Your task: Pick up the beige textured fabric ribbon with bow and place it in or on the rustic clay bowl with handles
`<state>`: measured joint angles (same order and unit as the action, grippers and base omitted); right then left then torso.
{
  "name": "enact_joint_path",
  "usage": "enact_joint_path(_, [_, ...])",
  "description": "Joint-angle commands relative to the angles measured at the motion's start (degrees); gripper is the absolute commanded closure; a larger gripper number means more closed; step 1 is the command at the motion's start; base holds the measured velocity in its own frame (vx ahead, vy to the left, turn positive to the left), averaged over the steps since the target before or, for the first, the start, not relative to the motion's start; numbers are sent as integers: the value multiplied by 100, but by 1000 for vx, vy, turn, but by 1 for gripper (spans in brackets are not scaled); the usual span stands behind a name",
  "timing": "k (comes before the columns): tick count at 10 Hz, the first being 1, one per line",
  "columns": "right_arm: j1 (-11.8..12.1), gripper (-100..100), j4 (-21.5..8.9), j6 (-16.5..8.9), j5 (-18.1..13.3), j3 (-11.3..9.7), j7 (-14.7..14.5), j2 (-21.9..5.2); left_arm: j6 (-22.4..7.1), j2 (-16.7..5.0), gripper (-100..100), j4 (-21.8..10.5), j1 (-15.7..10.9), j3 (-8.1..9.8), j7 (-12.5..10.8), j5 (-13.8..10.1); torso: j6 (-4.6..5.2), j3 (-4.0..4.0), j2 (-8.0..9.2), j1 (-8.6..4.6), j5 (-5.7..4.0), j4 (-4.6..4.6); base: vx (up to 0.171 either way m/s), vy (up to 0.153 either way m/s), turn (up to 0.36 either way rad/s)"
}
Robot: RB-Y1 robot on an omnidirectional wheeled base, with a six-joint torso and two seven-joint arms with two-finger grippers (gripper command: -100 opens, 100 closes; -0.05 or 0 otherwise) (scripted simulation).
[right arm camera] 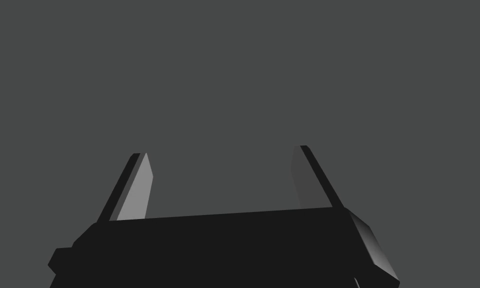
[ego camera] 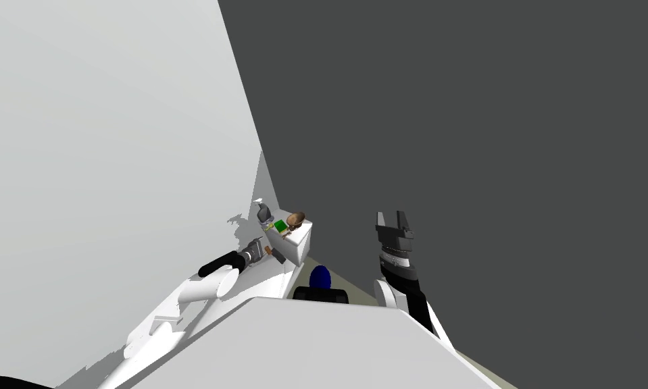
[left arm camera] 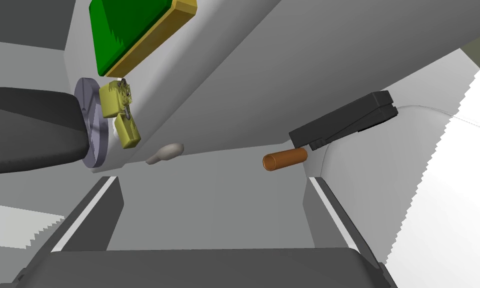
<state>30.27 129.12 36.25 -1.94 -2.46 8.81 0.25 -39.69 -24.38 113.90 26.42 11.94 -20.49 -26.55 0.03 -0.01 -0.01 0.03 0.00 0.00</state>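
Now left end effector (left arm camera: 211, 179) spread wide, empty

green box (left arm camera: 128, 35): cut by edge | brown bowl (ego camera: 296, 218): handles too small

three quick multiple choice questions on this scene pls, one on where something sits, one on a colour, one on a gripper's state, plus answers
1. Where is the brown bowl? A on the floor; B on top of the white unit; C in a drawer.
2. What colour is the broad face of the flat slab near the olive-yellow ribbon? A red; B green; C blue.
3. How is the right gripper? A shut on the ribbon; B shut on the bowl; C open, holding nothing.
Answers: 1 B, the head view shows it on the unit's top. 2 B, the face is green with a yellow edge. 3 C, its fingers stand apart with nothing between them.
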Motion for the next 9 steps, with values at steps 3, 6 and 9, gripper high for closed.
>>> enact_joint_path(3, [0,0,0,0,0,0,0,0,1,0,-100,0,0,0,0,0,-1,0,0,-2,0,0,3,-5,4])
enact_joint_path(6, [0,0,0,0,0,0,0,0,-5,-17,-100,-159,-195,-10,12,7,-1,1,1,-1,0,0,1,-2,2])
enact_joint_path(9, [0,0,0,0,0,0,0,0,1,-29,-100,-483,-555,-32,39,22,0,0,0,1,1,0,-2,-5,15])
